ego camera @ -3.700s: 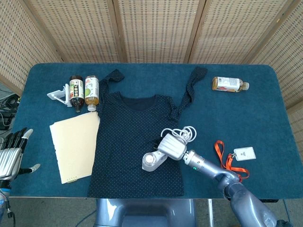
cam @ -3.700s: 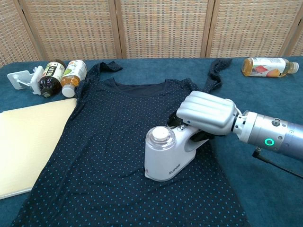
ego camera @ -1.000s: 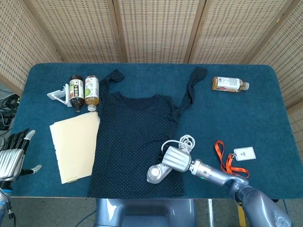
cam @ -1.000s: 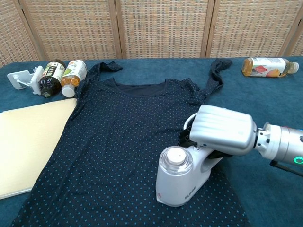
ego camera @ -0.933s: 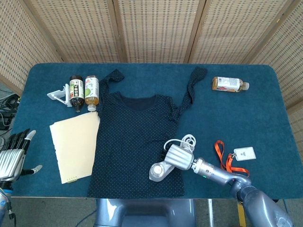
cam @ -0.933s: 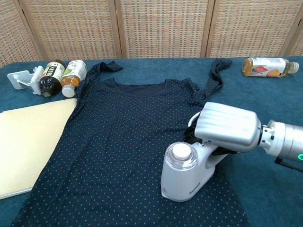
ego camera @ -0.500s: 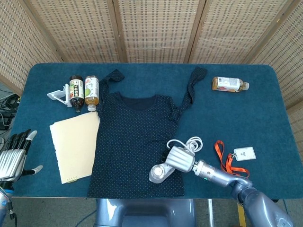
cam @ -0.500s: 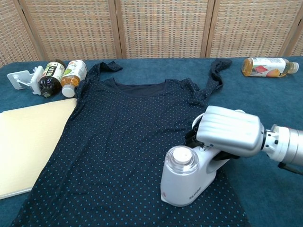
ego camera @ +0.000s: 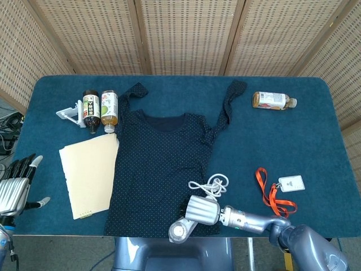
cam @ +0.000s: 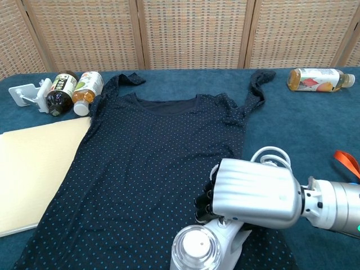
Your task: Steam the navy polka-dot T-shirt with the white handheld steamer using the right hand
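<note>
The navy polka-dot T-shirt (ego camera: pixel 161 164) (cam: pixel 146 163) lies flat in the middle of the blue table. My right hand (ego camera: pixel 203 210) (cam: pixel 253 194) grips the handle of the white handheld steamer (ego camera: pixel 181 228) (cam: pixel 202 247), whose head sits at the shirt's bottom hem near the table's front edge. Its white cord (ego camera: pixel 210 185) (cam: pixel 271 156) coils on the shirt's right side. My left hand (ego camera: pixel 16 189) hangs off the table's left edge, fingers apart, holding nothing.
Two bottles (ego camera: pixel 100 108) (cam: pixel 73 90) and a white clip (ego camera: pixel 70 114) lie at the back left. A cream folder (ego camera: pixel 89 172) lies left of the shirt. A bottle (ego camera: pixel 273 100) lies back right. An orange lanyard with badge (ego camera: pixel 277 191) lies behind my right arm.
My right hand has drawn the steamer down the shirt toward the front hem and a little left. The cord trailed after it. My left hand has stayed put.
</note>
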`<state>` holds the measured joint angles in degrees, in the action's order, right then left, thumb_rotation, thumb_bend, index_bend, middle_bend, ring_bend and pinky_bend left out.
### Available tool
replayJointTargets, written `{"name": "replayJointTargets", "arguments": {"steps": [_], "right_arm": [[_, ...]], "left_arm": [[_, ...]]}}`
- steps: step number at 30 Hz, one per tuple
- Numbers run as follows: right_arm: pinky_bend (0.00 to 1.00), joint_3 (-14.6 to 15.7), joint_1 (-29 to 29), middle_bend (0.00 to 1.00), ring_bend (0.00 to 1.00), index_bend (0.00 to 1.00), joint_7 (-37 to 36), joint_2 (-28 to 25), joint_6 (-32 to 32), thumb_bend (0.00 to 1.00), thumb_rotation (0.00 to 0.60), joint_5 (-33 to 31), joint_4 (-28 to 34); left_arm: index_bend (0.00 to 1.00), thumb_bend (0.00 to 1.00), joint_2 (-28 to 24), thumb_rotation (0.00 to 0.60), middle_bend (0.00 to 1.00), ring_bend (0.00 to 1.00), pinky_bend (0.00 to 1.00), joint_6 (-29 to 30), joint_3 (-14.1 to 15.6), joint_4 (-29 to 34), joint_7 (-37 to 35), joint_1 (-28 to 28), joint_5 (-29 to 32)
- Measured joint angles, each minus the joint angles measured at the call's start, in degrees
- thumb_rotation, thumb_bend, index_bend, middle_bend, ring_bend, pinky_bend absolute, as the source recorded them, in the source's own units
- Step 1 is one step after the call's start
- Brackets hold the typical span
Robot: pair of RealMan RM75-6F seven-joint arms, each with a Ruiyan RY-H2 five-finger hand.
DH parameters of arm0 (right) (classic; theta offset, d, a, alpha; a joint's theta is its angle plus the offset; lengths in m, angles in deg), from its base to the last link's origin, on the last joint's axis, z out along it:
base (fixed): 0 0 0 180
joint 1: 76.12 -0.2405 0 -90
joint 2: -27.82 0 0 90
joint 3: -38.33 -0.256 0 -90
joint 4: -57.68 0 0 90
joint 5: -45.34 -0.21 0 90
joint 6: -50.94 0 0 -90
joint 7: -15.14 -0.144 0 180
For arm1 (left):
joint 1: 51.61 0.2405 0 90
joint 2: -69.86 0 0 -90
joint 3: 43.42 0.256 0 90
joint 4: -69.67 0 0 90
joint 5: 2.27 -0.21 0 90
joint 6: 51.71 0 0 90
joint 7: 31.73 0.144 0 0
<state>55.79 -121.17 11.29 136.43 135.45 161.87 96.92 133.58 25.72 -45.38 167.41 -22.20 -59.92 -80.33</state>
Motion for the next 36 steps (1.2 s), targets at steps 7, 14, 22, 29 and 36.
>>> {"name": "replayJointTargets", "arguments": {"steps": [7,14,22,29,36], "right_arm": [[1.0,-0.75,0.51,0.7,0.75,0.85,-0.15,-1.14,-0.66,1.0,0.6,-1.01,-2.02],[1.0,-1.73,1.74,0.7,0.75,0.85,-1.61,-2.22,-0.87,1.0,0.6,-2.86,-6.73],[1.0,-2.9,3.31,0.7,0.75,0.85,-4.79,-2.2,-0.88,1.0,0.6,-4.98,-12.84],[1.0,-4.08,2.2,0.7,0.75,0.85,-5.65,-0.81,0.03,1.0,0.6,-5.34,-12.05],[1.0,-4.82,0.04,0.7,0.75,0.85,-4.12,1.87,-1.4,1.0,0.6,-5.06,-8.55]], "left_arm": [[0.0,0.0,-0.04,0.6,0.0,0.0,0.0,0.18,0.09,0.25,0.19,0.09,-0.13],[0.0,0.0,0.07,0.6,0.0,0.0,0.0,0.26,0.19,0.22,0.34,0.11,-0.35],[0.0,0.0,0.22,0.6,0.0,0.0,0.0,0.17,0.25,0.26,0.59,0.08,-0.35],[0.0,0.0,0.26,0.6,0.0,0.0,0.0,0.11,0.23,0.32,0.7,0.05,-0.24],[0.0,0.0,0.2,0.6,0.0,0.0,0.0,-0.05,0.13,0.05,0.42,0.01,0.0]]}}
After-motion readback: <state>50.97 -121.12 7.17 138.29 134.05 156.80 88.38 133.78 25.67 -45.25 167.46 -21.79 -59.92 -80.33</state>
